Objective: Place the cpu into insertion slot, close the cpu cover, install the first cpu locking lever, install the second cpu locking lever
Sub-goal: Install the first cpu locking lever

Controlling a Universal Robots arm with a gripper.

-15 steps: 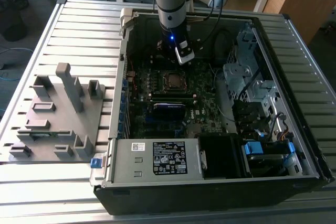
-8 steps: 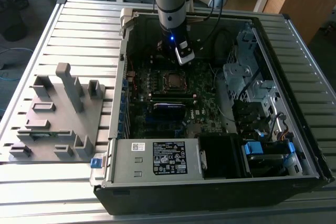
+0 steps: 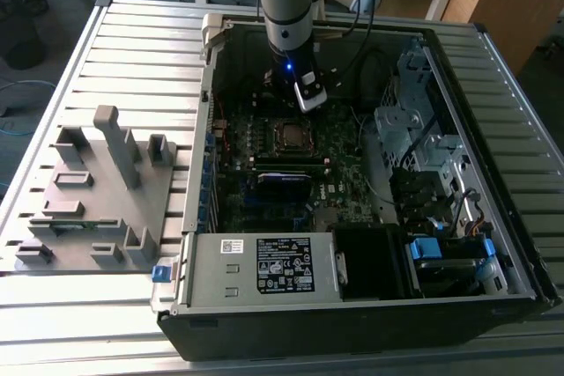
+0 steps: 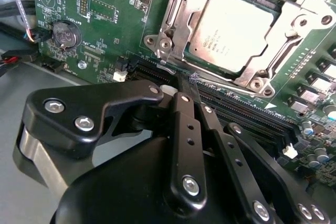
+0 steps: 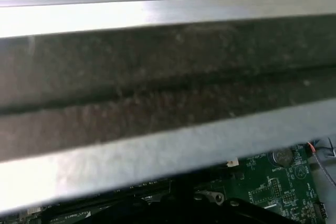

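A slatted metal table (image 3: 132,41) in a workshop carries an open computer case (image 3: 264,305) lying on its side, so the motherboard (image 3: 344,173) faces up for the arm, with a grey parts fixture (image 3: 97,191) beside it on the exterior view's left. The cpu (image 4: 233,27), a flat square with a pale, dull metallic top, is seated in the insertion slot (image 3: 272,134) around the board's middle, nearer the case's far wall. The cpu cover (image 4: 176,19), a silver frame with a cut-out centre, lies down around it, which suggests the placing and closing are done. The gripper (image 4: 184,82) hangs just beside the socket's edge that faces the long memory slots (image 4: 247,106), fingers pressed together with nothing visibly pinched, tips at what looks like a thin lever wire (image 4: 173,69), probably to work it.
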